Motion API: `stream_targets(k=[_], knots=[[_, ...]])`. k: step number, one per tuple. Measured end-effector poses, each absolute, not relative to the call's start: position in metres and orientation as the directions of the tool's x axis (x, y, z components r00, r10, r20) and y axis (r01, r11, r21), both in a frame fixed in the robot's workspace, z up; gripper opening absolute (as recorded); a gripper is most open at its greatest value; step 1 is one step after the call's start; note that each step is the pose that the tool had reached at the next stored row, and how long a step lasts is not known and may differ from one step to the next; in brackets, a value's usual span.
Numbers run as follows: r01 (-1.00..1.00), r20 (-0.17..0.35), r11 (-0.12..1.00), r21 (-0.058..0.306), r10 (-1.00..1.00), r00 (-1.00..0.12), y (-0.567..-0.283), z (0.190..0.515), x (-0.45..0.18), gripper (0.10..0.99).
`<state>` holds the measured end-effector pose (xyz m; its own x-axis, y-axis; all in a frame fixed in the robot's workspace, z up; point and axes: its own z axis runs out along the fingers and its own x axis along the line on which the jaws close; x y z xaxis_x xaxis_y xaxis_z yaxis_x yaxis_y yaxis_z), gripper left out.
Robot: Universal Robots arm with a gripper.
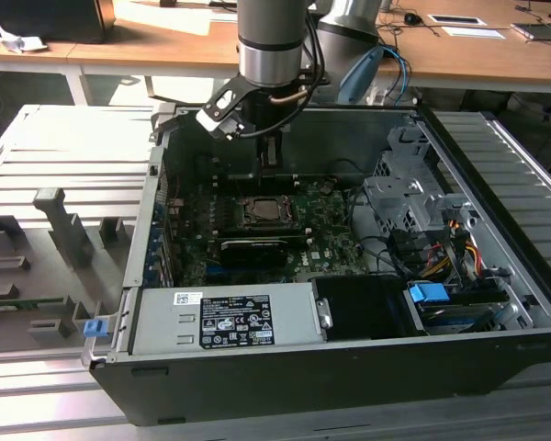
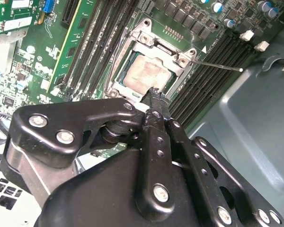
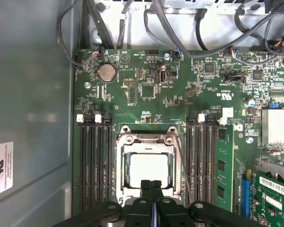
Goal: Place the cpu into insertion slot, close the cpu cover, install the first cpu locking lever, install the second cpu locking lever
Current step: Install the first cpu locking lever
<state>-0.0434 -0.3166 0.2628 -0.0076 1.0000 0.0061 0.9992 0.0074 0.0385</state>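
The cpu [image 3: 149, 169] is seen seated in the insertion slot [image 3: 176, 166], low in the middle of the first wrist view, with the cpu cover [image 3: 147, 139] lying flat around it as a silvery frame, so those two steps are judged done. The gripper [image 3: 151, 185] is held just above the near edge of the frame with its fingers [image 2: 156, 101] pressed together and nothing between them; in the exterior view it hangs at upper centre, over the socket inside the open computer case [image 1: 496, 276]. A thin locking lever [image 2: 217, 65] is seen in the second wrist view standing out from the socket's corner toward the upper right, apparently not yet latched, though its exact state cannot be made out. The lever step is judged to be in hand: the closed tip should be set against the wire rod itself, not the cover, and pressure should be kept off the chip face. Room is tight: memory slots [image 3: 95, 161] flank the socket on both sides, a green memory module [image 3: 223, 165] stands further right, and the grey case wall [image 3: 33, 94] fills the left of the first wrist view.
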Motion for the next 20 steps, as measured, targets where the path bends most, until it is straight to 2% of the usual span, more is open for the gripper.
stream_targets(k=[15,20], knots=[[0.999,0.006,0.008,0.039,1.0,-0.008,-0.317,0.279,-0.043,0.106],[0.992,0.006,0.117,0.039,0.993,-0.118,-0.317,0.28,-0.043,0.106]])
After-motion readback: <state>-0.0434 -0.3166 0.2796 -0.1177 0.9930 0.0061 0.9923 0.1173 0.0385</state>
